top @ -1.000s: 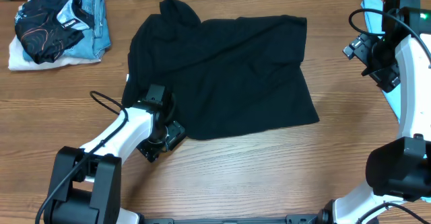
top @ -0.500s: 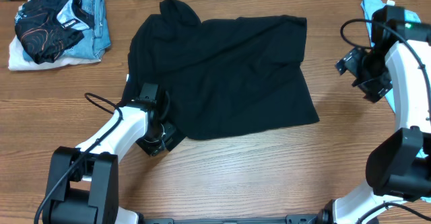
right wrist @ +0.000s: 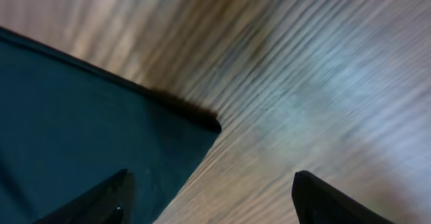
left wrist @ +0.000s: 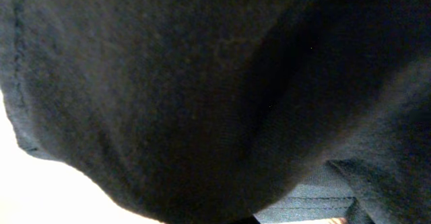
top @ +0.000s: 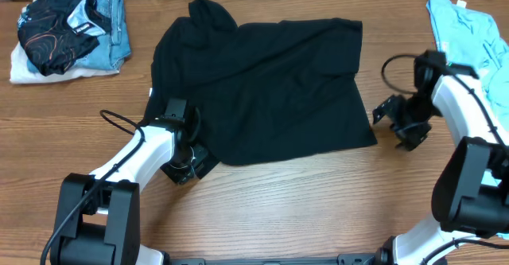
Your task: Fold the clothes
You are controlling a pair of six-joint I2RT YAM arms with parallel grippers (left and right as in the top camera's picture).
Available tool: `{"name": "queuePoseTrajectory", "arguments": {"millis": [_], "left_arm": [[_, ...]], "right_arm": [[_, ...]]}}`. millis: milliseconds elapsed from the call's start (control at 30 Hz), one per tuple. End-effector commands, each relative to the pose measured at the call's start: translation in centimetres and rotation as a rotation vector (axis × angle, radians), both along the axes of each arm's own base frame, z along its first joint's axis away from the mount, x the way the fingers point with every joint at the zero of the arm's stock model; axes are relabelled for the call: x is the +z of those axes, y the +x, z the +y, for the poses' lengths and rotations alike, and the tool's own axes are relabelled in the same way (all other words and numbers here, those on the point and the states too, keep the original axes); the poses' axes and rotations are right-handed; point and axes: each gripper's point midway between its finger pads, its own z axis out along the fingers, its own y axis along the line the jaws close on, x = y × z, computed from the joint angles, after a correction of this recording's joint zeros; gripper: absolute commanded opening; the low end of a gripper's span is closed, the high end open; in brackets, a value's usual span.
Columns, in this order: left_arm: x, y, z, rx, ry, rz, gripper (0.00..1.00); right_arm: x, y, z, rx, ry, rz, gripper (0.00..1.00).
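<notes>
A black T-shirt [top: 262, 90] lies spread flat across the middle of the wooden table [top: 318, 193]. My left gripper [top: 189, 160] sits at the shirt's front left corner, shut on the fabric there. Black shirt cloth [left wrist: 202, 83] fills the left wrist view and hides the fingers. My right gripper [top: 386, 115] hovers open just right of the shirt's front right corner [top: 372, 140]. In the right wrist view the gripper [right wrist: 212, 204] straddles that corner [right wrist: 202, 126], one finger over cloth and the other over bare wood, with nothing held.
A pile of folded clothes [top: 67, 30] with a black patterned garment on top sits at the back left. A light blue garment [top: 461, 26] lies at the back right edge. The left arm's cable [top: 119, 122] loops beside the shirt.
My left gripper shut on the shirt's front left corner. The right arm swung from the back right down and left to the shirt's front right corner, its jaws narrowing a little.
</notes>
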Motion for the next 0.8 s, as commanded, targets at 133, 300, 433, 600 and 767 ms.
{"name": "queuePoseTrajectory", "arguments": {"millis": [133, 300, 433, 600, 767], "left_arm": [[-1.2, -1.2, 0.4, -0.008, 0.016, 0.060, 0.04], [-1.2, -1.2, 0.4, -0.008, 0.016, 0.060, 0.04], [-1.2, -1.3, 0.4, -0.009, 0.016, 0.062, 0.04], [-1.1, -1.7, 0.5, -0.037, 0.019, 0.079, 0.04], [-0.9, -2.9, 1.2, -0.062, 0.049, 0.126, 0.04]], "right_arm": [[-2.4, -0.8, 2.1, -0.066, 0.028, -0.002, 0.80], [-3.4, -1.0, 2.7, -0.070, 0.010, -0.005, 0.81], [-4.1, -0.8, 2.7, -0.077, -0.005, -0.024, 0.74], [-4.9, -1.8, 2.0, -0.128, -0.053, 0.008, 0.45], [-4.9, -2.1, 1.6, -0.128, -0.074, 0.018, 0.06]]}}
